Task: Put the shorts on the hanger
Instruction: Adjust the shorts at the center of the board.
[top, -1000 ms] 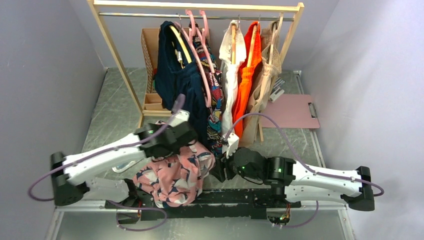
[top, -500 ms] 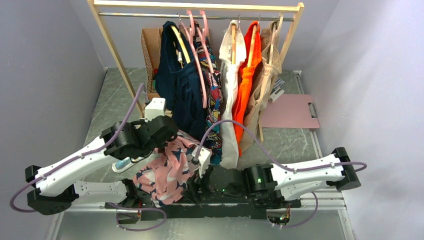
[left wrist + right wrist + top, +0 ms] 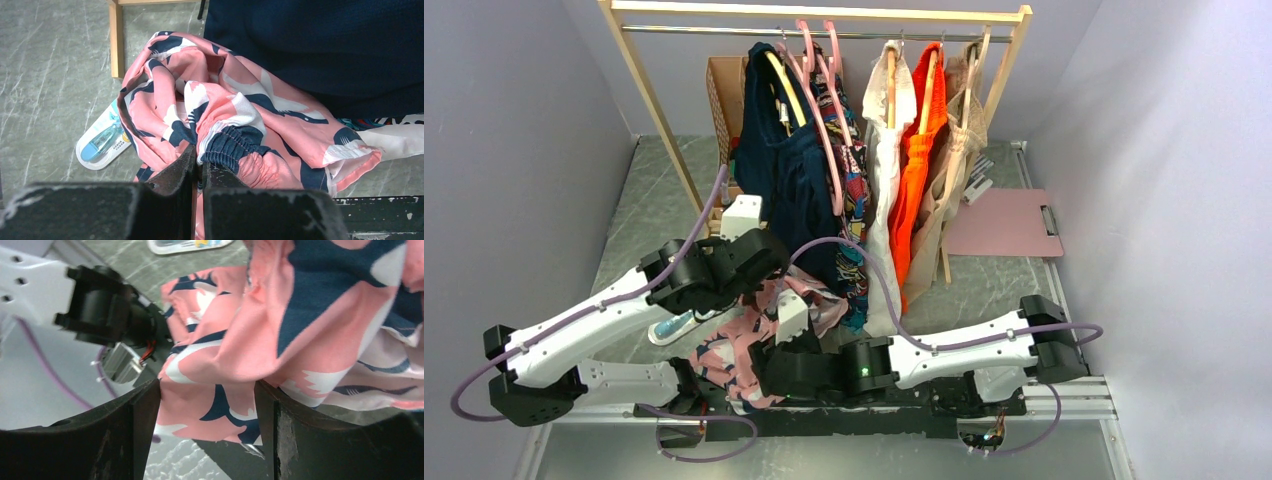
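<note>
Shorts pinched in left end effector, right end effector spread wide, grey marbled tabletop, lilac walls

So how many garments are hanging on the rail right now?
5 on the rail, left to right in the top view: navy garment, multicolour patterned garment, white garment, orange garment, beige garment. More may be hidden between them.

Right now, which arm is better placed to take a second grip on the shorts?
Right. The right gripper is open with the shorts hanging between its fingers, so it likely only needs to close. The left gripper is shut on the waistband, holding them up.
</note>
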{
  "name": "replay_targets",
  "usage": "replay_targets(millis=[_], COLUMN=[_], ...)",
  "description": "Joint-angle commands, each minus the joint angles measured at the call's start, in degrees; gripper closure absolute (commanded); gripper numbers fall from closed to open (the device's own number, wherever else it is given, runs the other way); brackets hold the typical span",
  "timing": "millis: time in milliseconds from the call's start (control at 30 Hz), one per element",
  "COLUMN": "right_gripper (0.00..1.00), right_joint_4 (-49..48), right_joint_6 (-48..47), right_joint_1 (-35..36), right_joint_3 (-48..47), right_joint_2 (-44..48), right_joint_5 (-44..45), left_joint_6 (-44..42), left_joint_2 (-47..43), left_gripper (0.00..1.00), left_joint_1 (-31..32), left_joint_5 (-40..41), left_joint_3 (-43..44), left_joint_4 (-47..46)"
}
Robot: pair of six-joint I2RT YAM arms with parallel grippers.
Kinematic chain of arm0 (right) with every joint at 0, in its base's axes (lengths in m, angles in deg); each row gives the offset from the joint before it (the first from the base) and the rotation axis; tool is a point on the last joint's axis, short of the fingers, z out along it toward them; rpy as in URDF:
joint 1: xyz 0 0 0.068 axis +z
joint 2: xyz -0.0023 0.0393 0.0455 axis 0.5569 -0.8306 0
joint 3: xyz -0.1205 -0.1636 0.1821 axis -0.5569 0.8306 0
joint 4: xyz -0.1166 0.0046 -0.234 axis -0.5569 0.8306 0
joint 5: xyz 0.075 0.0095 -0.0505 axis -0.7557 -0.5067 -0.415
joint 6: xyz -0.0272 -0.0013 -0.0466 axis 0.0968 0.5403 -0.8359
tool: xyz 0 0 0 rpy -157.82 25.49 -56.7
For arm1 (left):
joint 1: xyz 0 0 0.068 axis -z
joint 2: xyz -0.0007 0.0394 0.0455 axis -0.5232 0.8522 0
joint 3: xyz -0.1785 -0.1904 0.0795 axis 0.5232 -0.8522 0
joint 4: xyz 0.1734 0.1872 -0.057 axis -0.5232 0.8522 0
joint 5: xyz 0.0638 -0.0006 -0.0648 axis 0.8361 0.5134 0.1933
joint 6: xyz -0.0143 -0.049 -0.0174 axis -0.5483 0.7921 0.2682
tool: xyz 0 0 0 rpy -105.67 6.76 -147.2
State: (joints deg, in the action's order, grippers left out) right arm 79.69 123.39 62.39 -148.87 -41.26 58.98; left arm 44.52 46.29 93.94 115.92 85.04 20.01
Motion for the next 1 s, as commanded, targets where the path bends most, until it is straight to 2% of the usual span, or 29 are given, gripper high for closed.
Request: replay_targets(millis=[0,33,100,167,200,400,500,567,667,867,967], right_gripper=[0.30,0.36,0.62,0.93,1.00,1.00,1.00,1.00,1.00,1.00,1.00], right_joint_4=[10.9,12.4,15.1,17.8,19.5,23.4,29.3,34.8,39.1,47.7,48.4], right_joint_6=[9.2,9.8,10.9,10.7,9.6,-11.0,-15.9,-14.6,-11.6,5.1,8.0], right_joint_1=[1.7,1.7,1.6,1.2,1.2,1.1,1.1,1.1,1.0,0.4,-0.4], right_joint_3=[-2.8,-2.6,-2.1,-1.8,-2.2,-12.1,-18.2,-20.9,-19.7,-9.2,-2.8], right_joint_2=[-2.7,-2.7,-1.6,1.0,2.9,17.9,22.6,24.3,26.6,29.7,31.5], right_joint_5=[9.5,11.0,13.0,15.0,16.0,18.7,21.6,25.1,27.6,30.2,28.2], left_joint_6=[-0.4,-0.4,-0.4,-0.6,-1.1,-9.2,-11.3,-12.1,-12.2,-10.4,-8.7], left_joint_2=[-0.1,-0.6,-1.7,-2.8,-3.2,-6.2,-9.5,-12.1,-16.1,-17.8,-17.6], left_gripper=[0.93,0.93,0.93,0.93,0.93,0.93,0.93,0.93,0.93,0.93,0.93], left_joint_1=[-0.3,-0.3,-0.3,-0.3,-0.3,-0.3,-0.3,-0.3,-0.3,-0.3,-0.3], left_joint_5=[0.6,0.2,-0.1,-0.3,-0.7,-6.6,-9.9,-12.0,-13.4,-17.8,-19.4], left_joint_3=[1.4,1.2,0.9,1.8,3.4,18.3,22.0,22.5,19.2,7.8,1.7], left_joint_4=[-0.9,-1.3,-1.6,-1.3,-1.0,-2.3,-5.8,-8.6,-12.8,-15.4,-15.9])
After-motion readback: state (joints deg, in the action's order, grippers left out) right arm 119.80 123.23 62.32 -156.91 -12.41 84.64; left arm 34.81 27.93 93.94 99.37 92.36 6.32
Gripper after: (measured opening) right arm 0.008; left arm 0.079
